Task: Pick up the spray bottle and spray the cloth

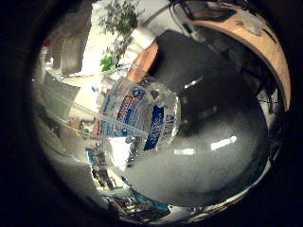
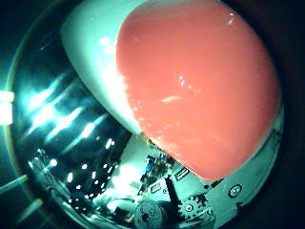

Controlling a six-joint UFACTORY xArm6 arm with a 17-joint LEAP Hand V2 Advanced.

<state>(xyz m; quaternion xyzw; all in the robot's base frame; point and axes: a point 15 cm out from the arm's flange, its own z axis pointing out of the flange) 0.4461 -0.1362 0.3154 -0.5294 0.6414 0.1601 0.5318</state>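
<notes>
The spray bottle lies close against my palm. Its red-and-white spray head (image 2: 190, 86) fills most of the thumb side view. Its clear body with a blue, red and white label (image 1: 139, 118) reaches out from the palm in the little finger side view, tilted above a dark table top (image 1: 218, 123). Black geared parts of my hand (image 2: 190, 207) show just beside the spray head, and the hand looks shut round the bottle's neck. No cloth shows in either view.
A light wooden desk edge (image 1: 265, 47) curves along the far side of the dark surface. A green plant (image 1: 118, 23) and cluttered shelves (image 1: 94, 137) stand behind the bottle. Bright light reflections (image 2: 62, 119) gleam on the dark surface by the spray head.
</notes>
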